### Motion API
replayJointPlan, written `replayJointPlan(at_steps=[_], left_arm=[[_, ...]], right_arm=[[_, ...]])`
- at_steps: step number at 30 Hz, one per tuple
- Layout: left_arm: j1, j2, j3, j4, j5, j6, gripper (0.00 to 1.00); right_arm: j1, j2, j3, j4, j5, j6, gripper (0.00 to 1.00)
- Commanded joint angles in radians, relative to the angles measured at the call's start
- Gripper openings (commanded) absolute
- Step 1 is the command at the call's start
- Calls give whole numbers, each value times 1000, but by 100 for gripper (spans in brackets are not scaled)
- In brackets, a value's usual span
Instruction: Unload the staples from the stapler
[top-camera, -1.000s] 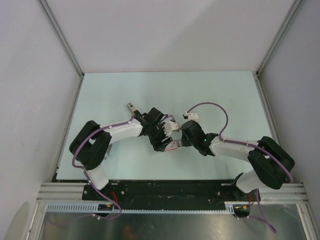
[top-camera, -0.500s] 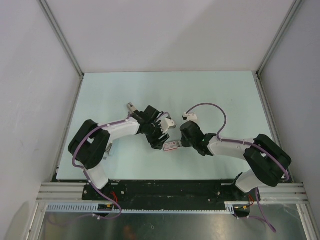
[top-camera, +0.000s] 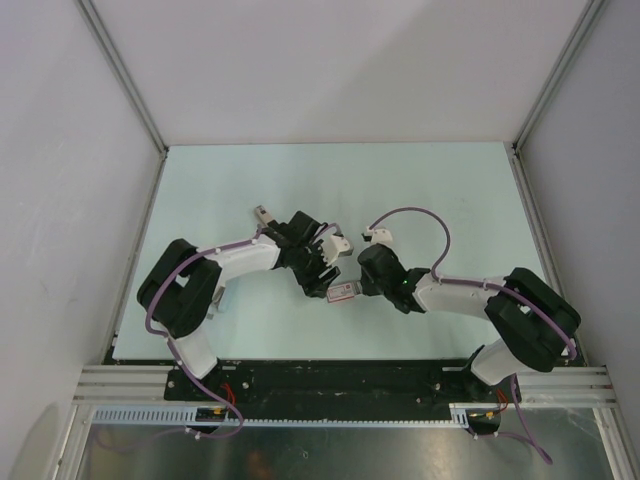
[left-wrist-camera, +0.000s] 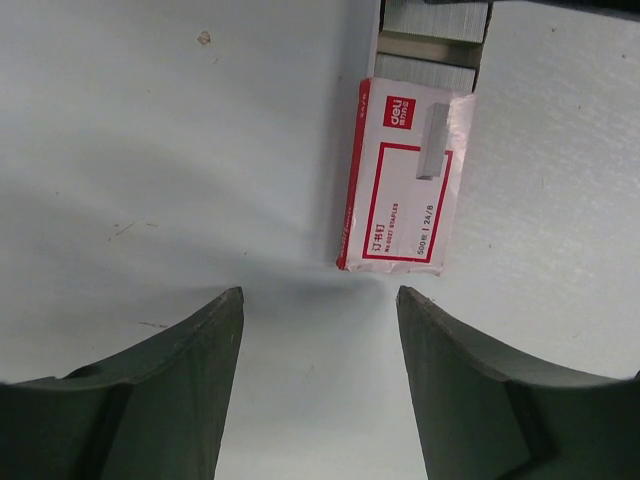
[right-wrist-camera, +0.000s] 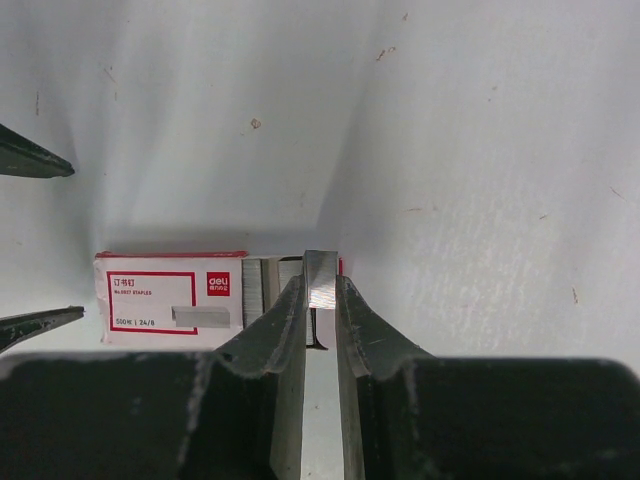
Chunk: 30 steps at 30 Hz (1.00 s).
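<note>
The thing on the table is a small red-and-white cardboard box of staples (top-camera: 343, 291), lying flat, not a metal stapler. Its open end shows grey staple strips (left-wrist-camera: 430, 40). My left gripper (left-wrist-camera: 318, 300) is open and empty, its tips just short of the box's (left-wrist-camera: 405, 180) closed end. My right gripper (right-wrist-camera: 321, 285) is shut on one shiny staple strip (right-wrist-camera: 321, 270) at the open end of the box (right-wrist-camera: 170, 300). In the top view the left gripper (top-camera: 322, 272) and the right gripper (top-camera: 364, 286) face each other across the box.
The pale table (top-camera: 450, 190) has white walls at the back and both sides, with metal posts in the corners. Purple cables loop over both arms. The left gripper's fingertips (right-wrist-camera: 35, 162) show at the left edge of the right wrist view.
My left gripper has drawn back slightly from the box and stands open just short of it. The right gripper has shifted slightly left. The box stays where it was.
</note>
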Motion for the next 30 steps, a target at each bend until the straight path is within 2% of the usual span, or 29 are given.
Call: replayJointPlan(at_steps=[1,22,30], left_arm=[[4,7,-7,24,17,-18,67],[3,5,-9,24,23,-18,66],[4,1,-14,26,23,-15,66]], right_arm=[[12,9,-2,31,41,11,8],[29,30,-2,67,15,51,6],[38,-11,-14,77,107,15,5]])
